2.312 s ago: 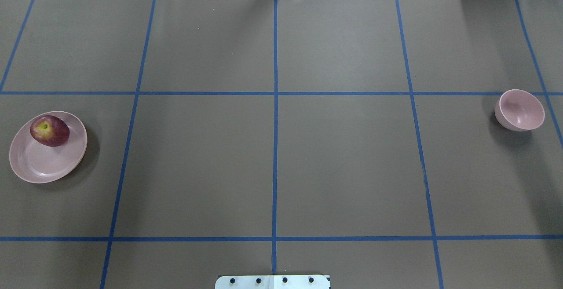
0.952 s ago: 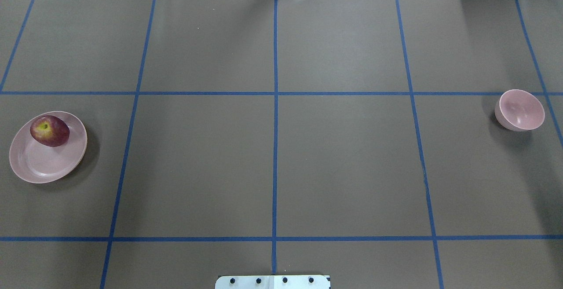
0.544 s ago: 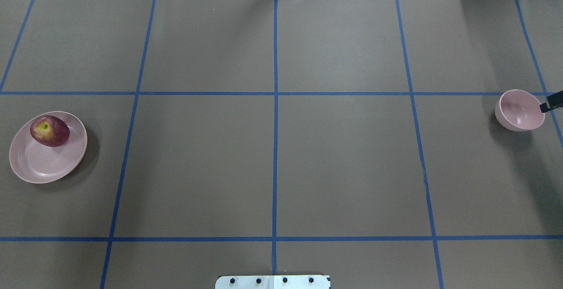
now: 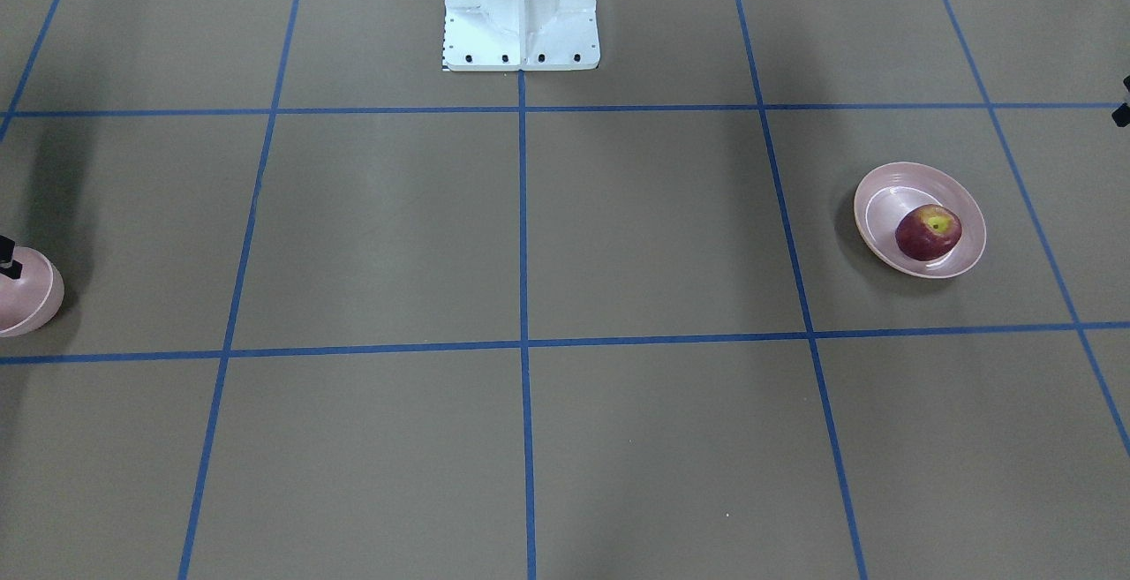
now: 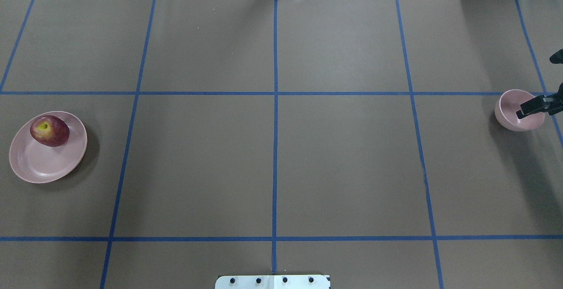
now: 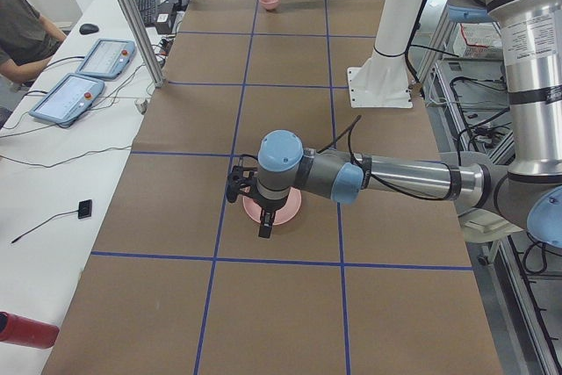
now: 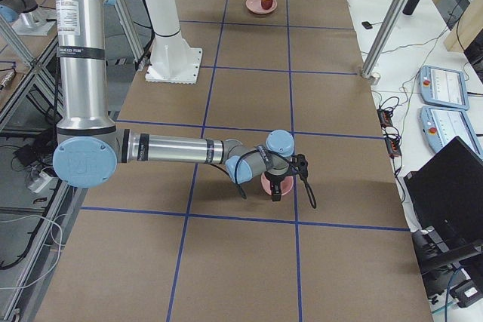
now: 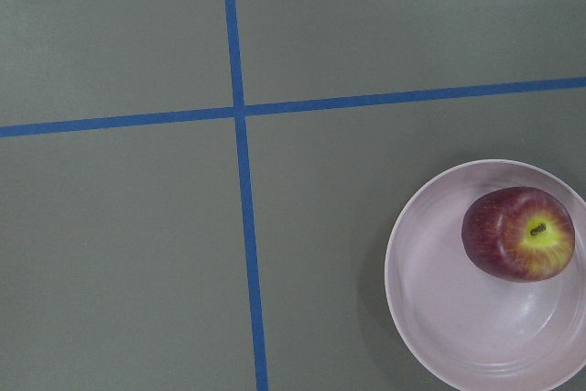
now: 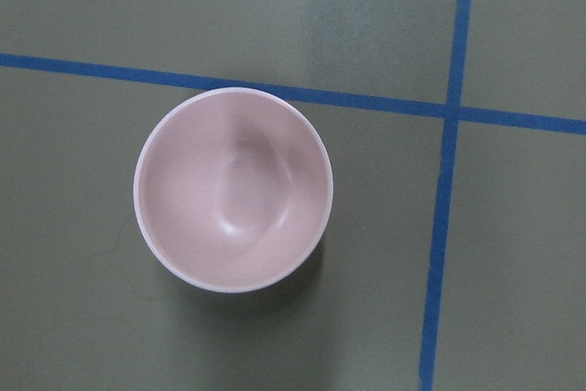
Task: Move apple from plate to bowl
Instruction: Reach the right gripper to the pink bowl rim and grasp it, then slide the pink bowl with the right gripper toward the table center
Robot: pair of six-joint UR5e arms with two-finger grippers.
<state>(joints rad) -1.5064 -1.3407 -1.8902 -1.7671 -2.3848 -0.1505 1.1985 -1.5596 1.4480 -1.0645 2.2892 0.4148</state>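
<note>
Two arms reach out over the brown tabletop (image 5: 343, 161), one toward each end. From the end at the robot's left, the left arm (image 6: 395, 177) is nearest, stretched low across. Its pincer (image 6: 253, 206) hangs in the air on the near side of the plate (image 5: 44, 166), touching neither the plate nor the fruit. That pincer is spread wide.

On the plate sits the apple (image 5: 49, 130), dark red, stem dimple up with a yellow-green patch round it. It lies off-centre, close to the rim on the side away from the robot's base.

Beyond that, blue tape (image 5: 275, 148) marks the tabletop into big squares, and the white pedestal (image 4: 521, 6) stands at the robot's edge.

Farthest off, well apart from the plate, the bowl (image 5: 508, 117) stands upright just beside a crossing of tape lines. The right arm (image 7: 173, 148) holds its pincer (image 7: 285, 177) above it. One of the dark fingers (image 5: 534, 107) shows over the bowl's rim, and that pincer is spread wide, gripping nothing.
</note>
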